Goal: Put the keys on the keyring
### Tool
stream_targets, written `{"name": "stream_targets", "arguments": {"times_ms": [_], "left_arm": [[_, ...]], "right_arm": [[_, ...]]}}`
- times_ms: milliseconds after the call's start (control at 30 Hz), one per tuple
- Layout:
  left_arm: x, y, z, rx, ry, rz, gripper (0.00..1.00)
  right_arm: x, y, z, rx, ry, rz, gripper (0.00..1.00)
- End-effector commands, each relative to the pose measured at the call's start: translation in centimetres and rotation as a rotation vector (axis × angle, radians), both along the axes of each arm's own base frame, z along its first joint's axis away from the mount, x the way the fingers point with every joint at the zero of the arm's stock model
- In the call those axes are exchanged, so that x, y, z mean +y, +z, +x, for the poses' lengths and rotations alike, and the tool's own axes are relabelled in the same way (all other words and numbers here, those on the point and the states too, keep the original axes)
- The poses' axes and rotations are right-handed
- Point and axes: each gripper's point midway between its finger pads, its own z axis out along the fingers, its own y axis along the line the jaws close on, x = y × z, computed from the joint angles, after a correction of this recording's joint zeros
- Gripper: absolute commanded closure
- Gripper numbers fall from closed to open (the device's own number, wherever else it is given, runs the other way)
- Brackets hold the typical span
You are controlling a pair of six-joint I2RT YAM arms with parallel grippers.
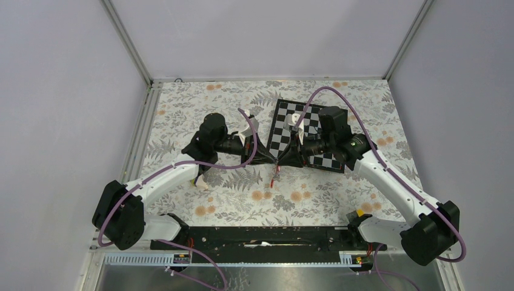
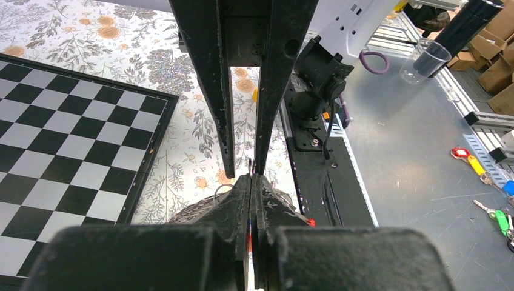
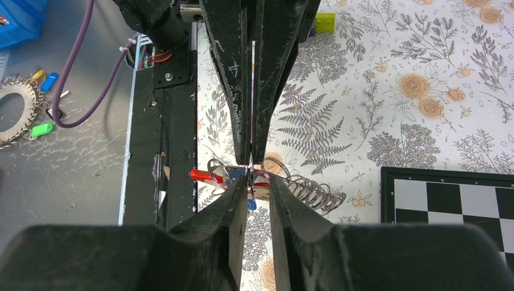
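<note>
Keys (image 1: pixel 274 177), small with red and blue tags, dangle mid-frame where left gripper (image 1: pixel 271 160), pressed together, meets right gripper (image 1: pixel 285 159), narrowly parted, grip unclear.

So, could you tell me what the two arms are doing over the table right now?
Their tips meet above the floral table, just in front of the chessboard. The left gripper is shut, and the right gripper has its jaws narrowly apart. Both sit at one small bundle: the coiled grey keyring, a red-tagged key and a blue tag. Which gripper grips which piece is too cramped to tell. The threading looks under way, not finished.
</note>
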Motion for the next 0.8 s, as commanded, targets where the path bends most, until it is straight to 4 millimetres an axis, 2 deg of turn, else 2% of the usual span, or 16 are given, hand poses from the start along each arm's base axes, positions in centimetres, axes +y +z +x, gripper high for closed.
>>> {"name": "stream_targets", "arguments": {"times_ms": [0, 100, 267, 300, 533, 633, 767], "left_arm": [[-0.1, 1.5, 0.0, -0.070, -0.019, -0.056, 1.00], [-0.1, 1.5, 0.1, -0.072, -0.017, -0.057, 1.00], [-0.1, 1.4, 0.2, -0.076, -0.010, -0.056, 1.00], [-0.1, 1.4, 0.3, -0.081, -0.007, -0.057, 1.00], [0.2, 1.1, 1.2, -0.153, 0.033, -0.015, 0.75], [0.2, 1.4, 1.5, -0.167, 0.051, -0.008, 0.68], [0.1, 1.4, 1.6, -0.168, 0.048, -0.009, 0.60]], "right_arm": [[0.4, 0.6, -0.2, -0.007, 0.022, 0.034, 0.76], [0.5, 0.8, -0.3, -0.002, 0.024, 0.040, 0.82], [0.4, 1.1, -0.2, -0.013, 0.022, 0.035, 1.00], [0.3, 1.2, -0.1, -0.021, 0.017, 0.028, 1.00], [-1.0, 0.2, 0.7, -0.082, -0.033, -0.125, 1.00], [-1.5, -0.6, 0.6, -0.077, -0.035, -0.219, 1.00], [-1.6, -0.6, 0.7, -0.075, -0.040, -0.287, 1.00]]}}
